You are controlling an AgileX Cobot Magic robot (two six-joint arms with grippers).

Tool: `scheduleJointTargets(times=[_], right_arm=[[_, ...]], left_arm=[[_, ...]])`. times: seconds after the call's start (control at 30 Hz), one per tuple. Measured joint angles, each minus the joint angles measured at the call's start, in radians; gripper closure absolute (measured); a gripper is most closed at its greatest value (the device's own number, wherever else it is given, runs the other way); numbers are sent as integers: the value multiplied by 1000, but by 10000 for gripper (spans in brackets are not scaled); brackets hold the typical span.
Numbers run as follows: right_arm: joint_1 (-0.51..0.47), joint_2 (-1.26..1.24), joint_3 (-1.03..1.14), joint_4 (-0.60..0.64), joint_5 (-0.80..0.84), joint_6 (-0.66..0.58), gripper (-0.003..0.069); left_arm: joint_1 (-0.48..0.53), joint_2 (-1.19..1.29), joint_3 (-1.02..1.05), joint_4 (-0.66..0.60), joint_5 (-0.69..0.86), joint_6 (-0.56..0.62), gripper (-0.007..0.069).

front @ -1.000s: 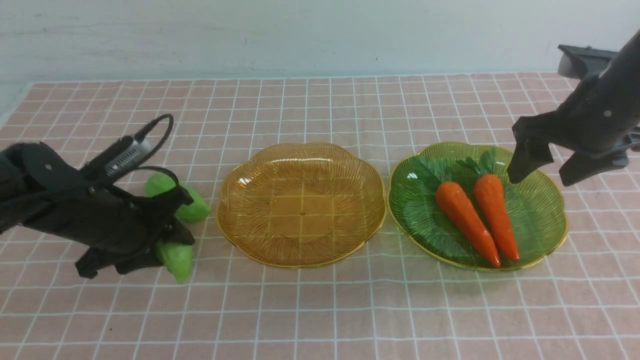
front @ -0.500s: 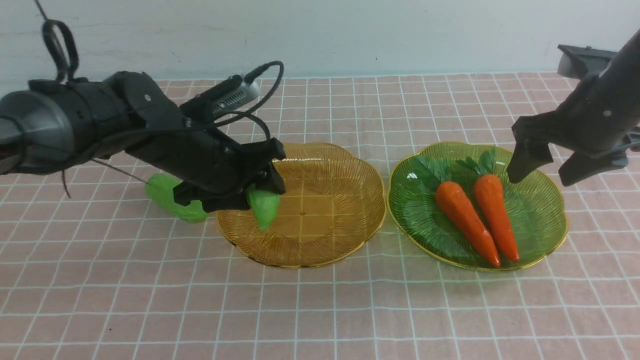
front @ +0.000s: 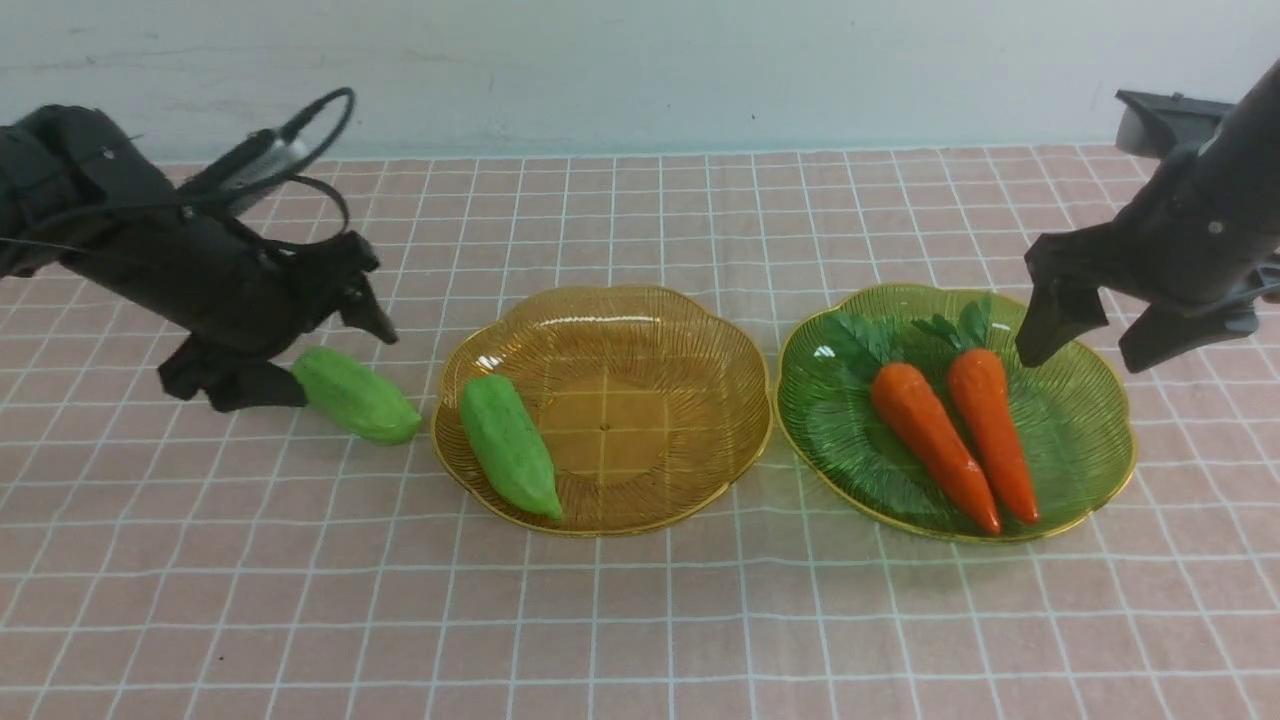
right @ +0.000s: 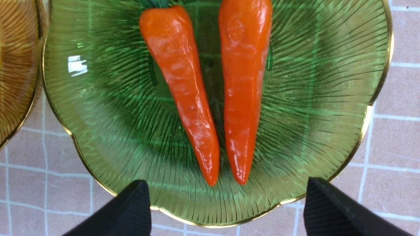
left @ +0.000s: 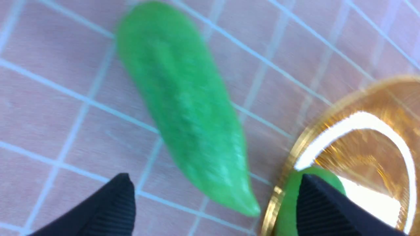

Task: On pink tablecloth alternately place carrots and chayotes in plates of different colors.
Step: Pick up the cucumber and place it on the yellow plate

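Observation:
On the pink tablecloth (front: 640, 620) stand two plates. The amber plate (front: 650, 400) holds one green chayote (front: 508, 447) near its left rim. A second chayote (front: 357, 397) lies on the cloth just left of that plate. My left gripper (front: 345, 368) hovers open over this one, and in the left wrist view the chayote (left: 187, 108) reaches in between the fingers of the left gripper (left: 213, 177). Both carrots (front: 935, 430) (front: 990, 430) lie side by side in the green plate (front: 1080, 440). My right gripper (front: 1082, 358) hangs open and empty above that plate's right part.
A pale wall runs behind the cloth's far edge. The amber plate's gold rim (left: 295, 150) sits right beside the loose chayote's narrow end. In the right wrist view the amber plate (right: 16, 65) nearly touches the green plate (right: 311, 98).
My left gripper carried one chayote to the amber plate, let it go there, opened and swung back left over the other chayote. The right arm has not moved.

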Motion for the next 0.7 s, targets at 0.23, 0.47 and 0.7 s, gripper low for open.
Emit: scheduleJointTargets(times=[0.23, 0.47, 0.7], right_arm=[[0, 0, 0, 0, 0, -1, 90], [0, 0, 0, 0, 0, -1, 90], [0, 0, 0, 0, 0, -6, 90]], left_arm=[[9, 96, -12, -51, -64, -57, 119], [9, 155, -13, -116, -131, -43, 150], [9, 152, -16, -120, -109, 58, 337]])
